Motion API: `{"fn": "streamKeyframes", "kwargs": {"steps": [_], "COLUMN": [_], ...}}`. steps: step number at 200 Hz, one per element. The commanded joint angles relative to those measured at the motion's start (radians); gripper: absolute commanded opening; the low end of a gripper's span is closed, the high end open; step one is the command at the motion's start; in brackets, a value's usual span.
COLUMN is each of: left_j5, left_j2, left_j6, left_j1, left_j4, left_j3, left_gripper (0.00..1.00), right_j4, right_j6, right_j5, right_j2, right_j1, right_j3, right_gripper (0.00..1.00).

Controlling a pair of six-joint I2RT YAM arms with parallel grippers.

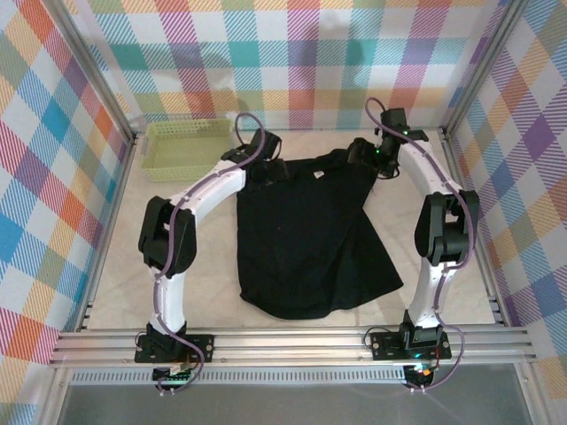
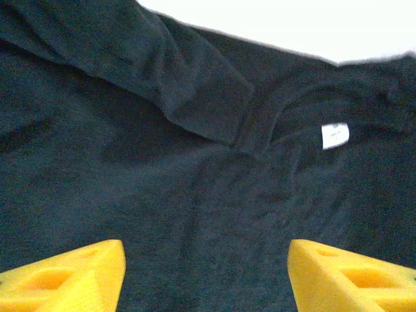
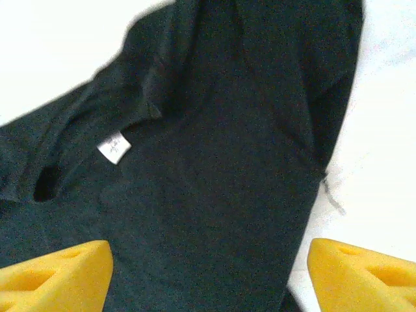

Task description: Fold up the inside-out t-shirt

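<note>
My left claw (image 2: 206, 260) and right claw (image 3: 209, 255) hang spread, empty, over shirt (image 1: 306, 239). Collar end bunched; I could pinch one layer only, skewing the fold.

basket (image 1: 182, 146) in far-left corner, bare table (image 1: 120, 266) either side of t-shirt (image 1: 301, 239)

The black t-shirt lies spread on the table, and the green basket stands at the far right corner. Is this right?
Not quite: the green basket stands at the far left corner, not the right, as the top external view shows. The black t-shirt does lie spread on the table.
</note>
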Motion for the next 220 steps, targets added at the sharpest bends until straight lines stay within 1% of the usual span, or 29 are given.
{"fn": "streamKeyframes", "kwargs": {"steps": [1, 20, 40, 54, 81, 102, 129, 154, 167, 195, 220], "left_j5": [0.083, 0.122, 0.143, 0.166, 0.134, 0.113, 0.095, 0.105, 0.113, 0.075, 0.073], "left_j2": [0.088, 0.189, 0.288, 0.333, 0.421, 0.503, 0.617, 0.710, 0.729, 0.721, 0.707], "left_j6": [0.026, 0.041, 0.049, 0.046, 0.049, 0.047, 0.045, 0.008, -0.009, -0.026, -0.029], "left_j1": [0.009, 0.005, 0.004, 0.003, 0.010, 0.027, 0.056, 0.091, 0.110, 0.142, 0.157], "left_j4": [0.085, 0.072, 0.039, 0.035, 0.023, 0.013, -0.024, -0.054, -0.046, -0.037, -0.026], "left_j3": [0.037, 0.140, 0.251, 0.306, 0.425, 0.545, 0.717, 0.855, 0.885, 0.905, 0.914], "left_gripper": [0.63, 0.60, 0.54, 0.54, 0.55, 0.52, 0.49, 0.47, 0.47, 0.47, 0.49], "right_j4": [0.060, 0.115, 0.146, 0.164, 0.191, 0.216, 0.258, 0.279, 0.276, 0.288, 0.285], "right_j6": [0.075, 0.104, 0.131, 0.143, 0.170, 0.212, 0.238, 0.244, 0.242, 0.250, 0.261], "right_j5": [-0.111, -0.129, -0.143, -0.143, -0.130, -0.117, -0.050, -0.044, -0.059, -0.132, -0.128], "right_j2": [0.033, 0.007, -0.022, -0.044, -0.076, -0.113, -0.236, -0.334, -0.360, -0.393, -0.433], "right_j1": [0.009, 0.019, 0.026, 0.035, 0.052, 0.052, 0.052, 0.052, 0.051, 0.054, 0.058], "right_j3": [-0.052, -0.133, -0.204, -0.257, -0.352, -0.449, -0.595, -0.692, -0.725, -0.800, -0.862], "right_gripper": [0.77, 0.77, 0.76, 0.76, 0.76, 0.74, 0.76, 0.80, 0.81, 0.81, 0.80]}}
